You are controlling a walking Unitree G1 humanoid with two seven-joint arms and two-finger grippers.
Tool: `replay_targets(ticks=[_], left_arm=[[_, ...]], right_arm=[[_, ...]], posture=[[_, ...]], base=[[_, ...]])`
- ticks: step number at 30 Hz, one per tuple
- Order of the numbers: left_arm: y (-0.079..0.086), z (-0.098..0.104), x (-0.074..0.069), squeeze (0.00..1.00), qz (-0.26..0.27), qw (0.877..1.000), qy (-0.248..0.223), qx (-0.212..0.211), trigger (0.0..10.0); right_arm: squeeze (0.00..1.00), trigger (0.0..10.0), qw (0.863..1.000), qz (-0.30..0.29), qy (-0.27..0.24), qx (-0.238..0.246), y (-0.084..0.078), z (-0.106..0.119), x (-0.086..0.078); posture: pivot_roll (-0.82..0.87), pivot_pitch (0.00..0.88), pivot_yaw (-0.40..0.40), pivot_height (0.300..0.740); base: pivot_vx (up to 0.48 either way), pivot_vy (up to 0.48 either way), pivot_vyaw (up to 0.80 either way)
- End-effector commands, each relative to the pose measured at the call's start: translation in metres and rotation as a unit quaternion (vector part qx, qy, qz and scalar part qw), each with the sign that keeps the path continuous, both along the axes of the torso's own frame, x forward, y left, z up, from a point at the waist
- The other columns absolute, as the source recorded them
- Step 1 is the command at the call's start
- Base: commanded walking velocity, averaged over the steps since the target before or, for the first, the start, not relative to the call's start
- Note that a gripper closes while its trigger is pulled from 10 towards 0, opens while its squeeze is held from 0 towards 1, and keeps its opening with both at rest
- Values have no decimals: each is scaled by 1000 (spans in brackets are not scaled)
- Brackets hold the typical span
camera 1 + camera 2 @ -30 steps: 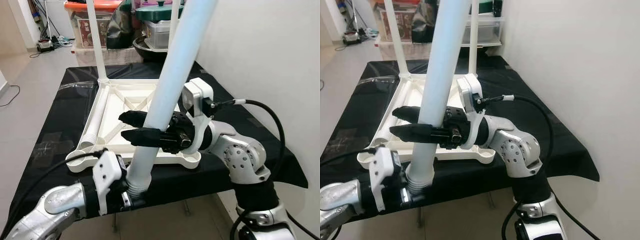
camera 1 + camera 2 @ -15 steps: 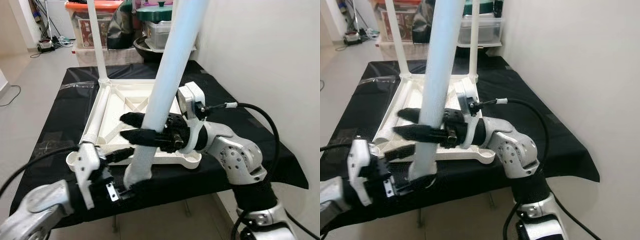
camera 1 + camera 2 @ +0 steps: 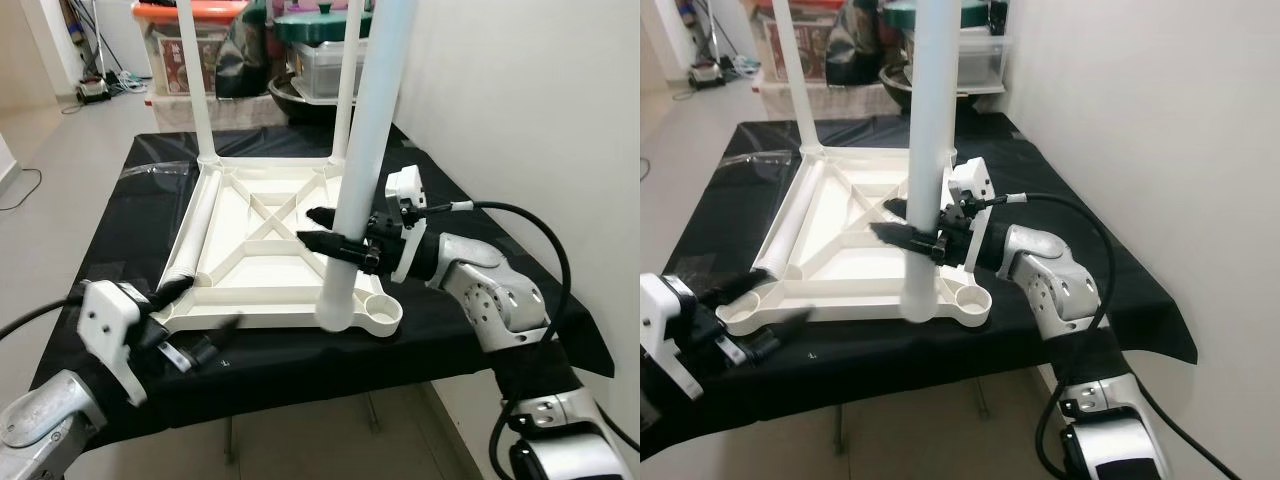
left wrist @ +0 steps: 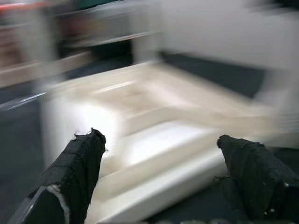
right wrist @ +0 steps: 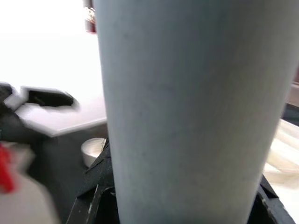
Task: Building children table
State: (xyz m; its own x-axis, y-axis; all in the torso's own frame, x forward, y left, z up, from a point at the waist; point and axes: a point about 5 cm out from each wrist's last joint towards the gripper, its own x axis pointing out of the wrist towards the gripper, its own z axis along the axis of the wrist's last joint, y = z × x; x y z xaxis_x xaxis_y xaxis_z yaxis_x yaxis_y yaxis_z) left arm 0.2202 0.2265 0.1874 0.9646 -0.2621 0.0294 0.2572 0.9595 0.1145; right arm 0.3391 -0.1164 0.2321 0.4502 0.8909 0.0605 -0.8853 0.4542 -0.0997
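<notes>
A white table top [image 3: 282, 322] lies upside down on the black-covered table [image 3: 120, 220]. Two white legs [image 3: 196, 90] stand in its far corners. A third leg [image 3: 190, 240] lies along its left rim. My right gripper [image 3: 312, 227] is shut on a fourth white leg [image 3: 370, 120] and holds it almost upright. That leg's lower end hangs just left of the front-right corner socket [image 3: 381, 311]. In the right wrist view this leg [image 5: 182, 112] sits between the black fingers [image 5: 99, 179]. My left gripper [image 3: 205, 305] is open and holds nothing, low by the front-left corner.
Storage boxes [image 3: 175, 45] and lidded pots [image 3: 320, 40] are stacked behind the table. A white wall [image 3: 520, 110] runs close along the right side. Open floor with cables [image 3: 95, 90] lies to the left.
My left gripper has let go of the leg's lower end and drawn back to the left. The right gripper has swung the leg upright and carried it toward the front-right corner.
</notes>
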Motion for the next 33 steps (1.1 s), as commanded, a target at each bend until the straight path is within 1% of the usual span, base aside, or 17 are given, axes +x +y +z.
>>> replay_targets(ticks=[1, 2, 4, 5, 6, 10, 11, 14, 15, 16, 17, 19, 23, 25, 26, 28, 33], left_arm=[[6, -5, 1, 0, 28, 1000, 12, 5, 10000], [10, -7, 3, 0, 54, 998, 15, 1, 10000], [8, -5, 6, 0, 80, 997, -2, -15, 10000], [8, -4, 9, 0, 98, 995, -10, -17, 10000], [6, -5, 11, 0, 112, 993, -13, -24, 10000], [2, -6, 13, 0, 125, 992, -23, -25, 10000], [-1, -6, 14, 0, 137, 990, -30, -16, 10000], [-5, -6, 14, 0, 142, 989, -42, 0, 10000], [-7, -5, 14, 0, 148, 987, -55, 11, 10000], [-8, -6, 14, 0, 147, 987, -58, 8, 10000], [-8, -6, 14, 0, 147, 987, -58, 8, 10000], [-6, -7, 15, 0, 148, 987, -56, -5, 10000], [-6, -7, 14, 0, 140, 989, -51, -21, 10000], [-6, -7, 14, 0, 142, 988, -52, -23, 10000], [-9, -9, 14, 0, 145, 988, -52, -24, 10000], [-10, -10, 15, 0, 148, 987, -53, -20, 10000], [-12, -12, 17, 0, 146, 987, -55, -26, 10000]], right_arm=[[0, 0, 1000, -6, -16, -12, 0, 3, 2], [0, 0, 999, -16, -20, -21, -1, 1, 4], [0, 0, 997, -36, -38, -59, -3, -8, 4], [0, 0, 996, -45, -37, -64, -4, -10, 5], [0, 0, 996, -53, -34, -65, -5, -12, 6], [0, 0, 996, -68, -27, -60, -6, -15, 8], [0, 0, 995, -78, -28, -55, -6, -15, 9], [0, 0, 994, -91, -30, -54, -8, -17, 10], [0, 9137, 990, -114, -45, -68, -10, -19, 14], [0, 10000, 986, -134, -55, -81, -13, -21, 18], [0, 10000, 986, -134, -55, -81, -13, -21, 18], [0, 10000, 980, -151, -73, -104, -16, -23, 22], [0, 10000, 979, -148, -83, -116, -20, -21, 22], [0, 10000, 979, -137, -86, -121, -22, -20, 20], [0, 10000, 981, -108, -89, -136, -25, -20, 13], [0, 10000, 981, -90, -93, -146, -27, -21, 8], [0, 10000, 983, -64, -92, -144, -22, -25, 2]], posture=[[50, 0, -61, 740], [50, 0, -61, 740], [44, 0, -57, 740], [44, 0, -57, 740], [44, 0, -57, 740], [39, 0, -54, 740], [40, 0, -53, 740], [40, 0, -53, 740], [42, 0, -56, 740], [44, 0, -57, 740], [44, 0, -57, 740], [45, 0, -60, 740], [45, 0, -60, 740], [41, 0, -60, 740], [35, 0, -58, 740], [35, 0, -58, 740], [30, 0, -56, 740]], base=[[0, 0, 0], [0, 0, 0], [0, 0, 0], [0, 0, 0], [0, 0, 0], [0, 0, 0], [0, 0, 0], [0, 0, 0], [0, 0, 0], [0, 0, 0], [0, 0, 0], [0, 0, 0], [0, 0, 0], [0, 0, 0], [0, 0, 0], [0, 0, 0], [0, 0, 0]])
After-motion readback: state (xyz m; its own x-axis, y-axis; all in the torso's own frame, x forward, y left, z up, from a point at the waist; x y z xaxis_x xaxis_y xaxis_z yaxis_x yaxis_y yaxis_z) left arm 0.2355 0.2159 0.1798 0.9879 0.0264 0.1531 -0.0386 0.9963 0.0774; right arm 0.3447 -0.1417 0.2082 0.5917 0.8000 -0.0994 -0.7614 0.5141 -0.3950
